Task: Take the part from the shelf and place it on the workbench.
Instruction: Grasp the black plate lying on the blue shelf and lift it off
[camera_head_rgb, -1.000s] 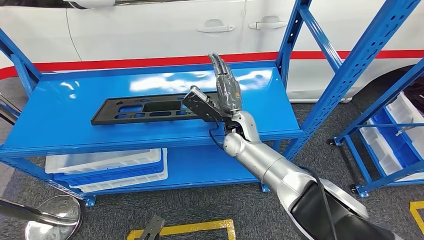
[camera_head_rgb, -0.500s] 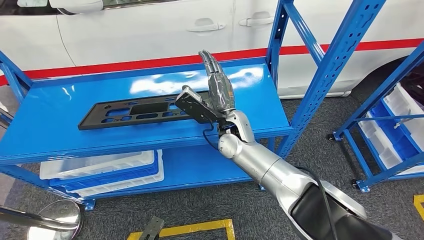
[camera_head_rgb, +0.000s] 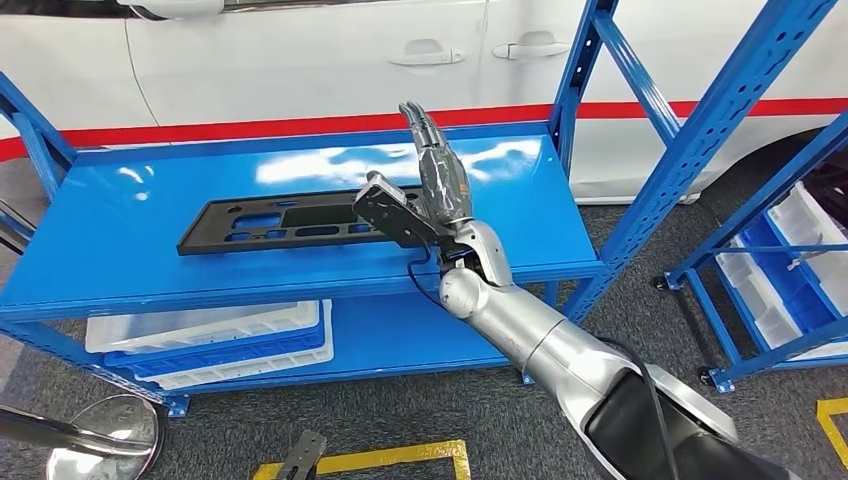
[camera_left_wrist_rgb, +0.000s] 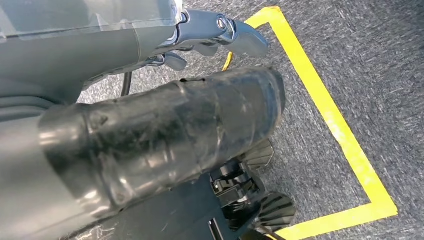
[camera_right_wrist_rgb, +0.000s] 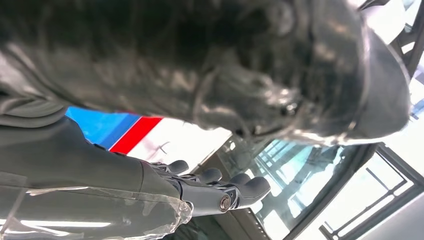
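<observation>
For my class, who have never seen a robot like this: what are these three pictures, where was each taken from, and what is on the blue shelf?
The machine is a humanoid robot with silver arms and many-fingered hands. The wide picture is from a camera high on its body, looking down. Its right hand is raised with fingers straight, over a blue shelf. On the shelf lies a long flat black part with cut-out holes. The hand holds nothing. Behind stands a white car; white bins sit on the lower level.

The other two pictures come from cameras at the wrists. The right one shows that open hand close up. The left one looks past the left hand at grey floor with yellow tape.
</observation>
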